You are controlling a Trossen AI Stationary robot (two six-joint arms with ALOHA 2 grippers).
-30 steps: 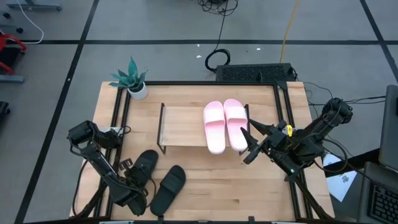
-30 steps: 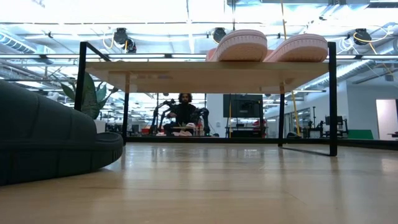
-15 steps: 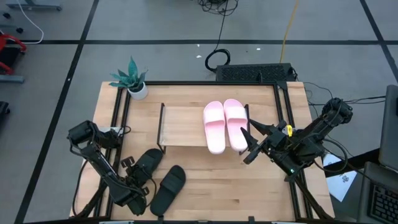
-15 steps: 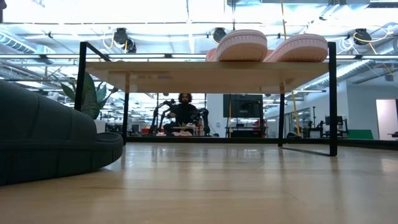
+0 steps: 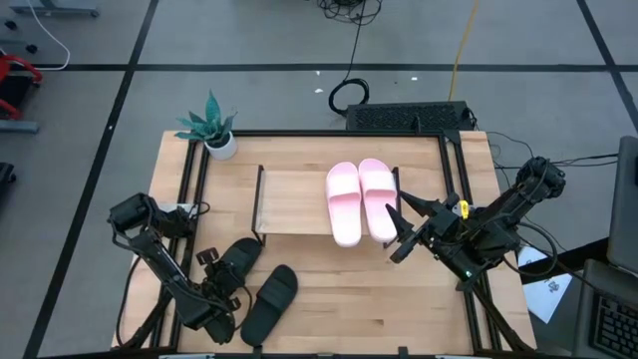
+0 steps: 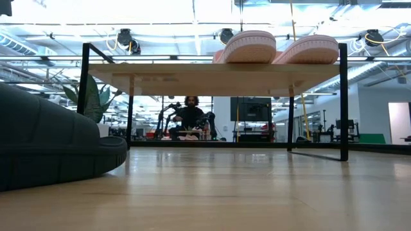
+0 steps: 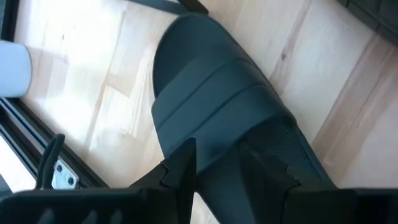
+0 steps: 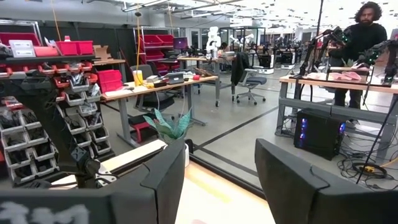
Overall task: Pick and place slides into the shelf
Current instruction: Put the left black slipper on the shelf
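The 2 pink slides (image 5: pixel 357 199) sit side by side on the right half of the shelf (image 5: pixel 294 202), their soles overhanging its front edge. The 2 black slides lie on the table in front of the shelf's left end: one black slide (image 5: pixel 231 267) under the left gripper (image 5: pixel 211 269), the other black slide (image 5: pixel 270 299) just beside it, nearer the table's front edge.

In the left wrist view the 2 fingers (image 7: pixel 180 168) stand about half open, straddling the slide's footbed just behind the strap (image 7: pixel 214 106); whether they have closed on it, I cannot tell. To do this step well, the jaws should take the strap or one sidewall squarely, then lift straight up before swinging toward the shelf's bare left half.

The right gripper (image 5: pixel 396 234) waits about half open and empty, just beside the shelf's right end.
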